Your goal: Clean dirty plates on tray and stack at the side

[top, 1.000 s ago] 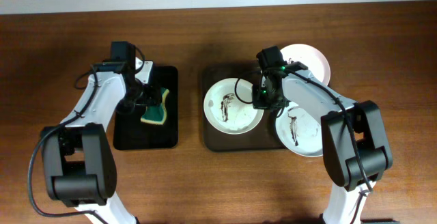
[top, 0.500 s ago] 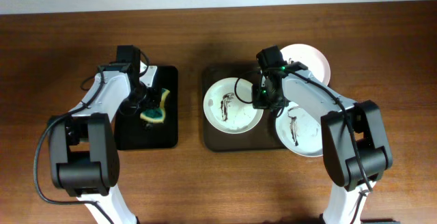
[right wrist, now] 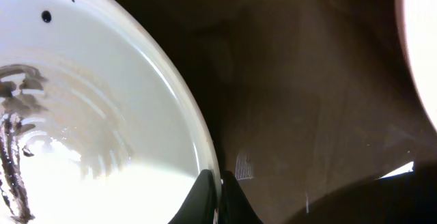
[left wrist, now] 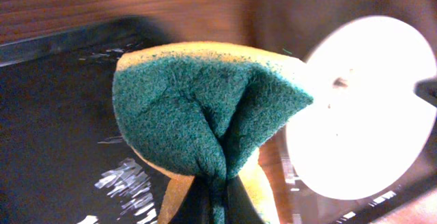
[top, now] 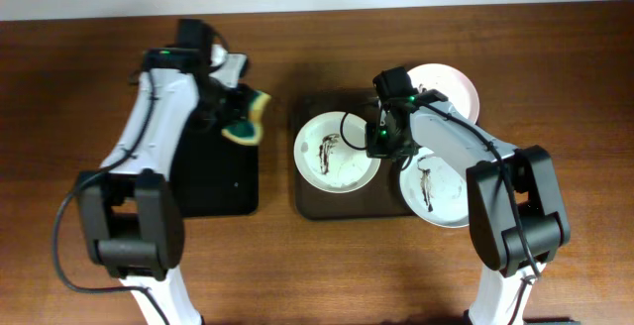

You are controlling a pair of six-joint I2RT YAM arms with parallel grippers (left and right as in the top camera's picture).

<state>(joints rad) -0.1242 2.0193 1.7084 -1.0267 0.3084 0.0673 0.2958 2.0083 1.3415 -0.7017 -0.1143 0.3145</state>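
In the overhead view, a dirty plate (top: 338, 153) with dark smears lies on the brown tray (top: 317, 204). My right gripper (top: 377, 147) is shut on its right rim. The wrist view shows that plate (right wrist: 82, 115), with the gripper (right wrist: 220, 183) pinching its edge. A second smeared plate (top: 436, 191) and a plain white plate (top: 443, 89) sit at the tray's right edge. My left gripper (top: 236, 115) is shut on a green and yellow sponge (top: 248, 119), held in the air left of the tray. In the left wrist view the gripper's finger tips pinch the folded sponge (left wrist: 205, 115).
A smaller black tray (top: 213, 171) lies on the wooden table (top: 317, 266) below the left arm. It also shows wet and glossy in the left wrist view (left wrist: 54, 128), with a bright white plate (left wrist: 369, 108) to its right.
My left gripper has shut on the sponge, lifted it off the black tray and carried it up and right toward the brown tray. The right arm has not moved.
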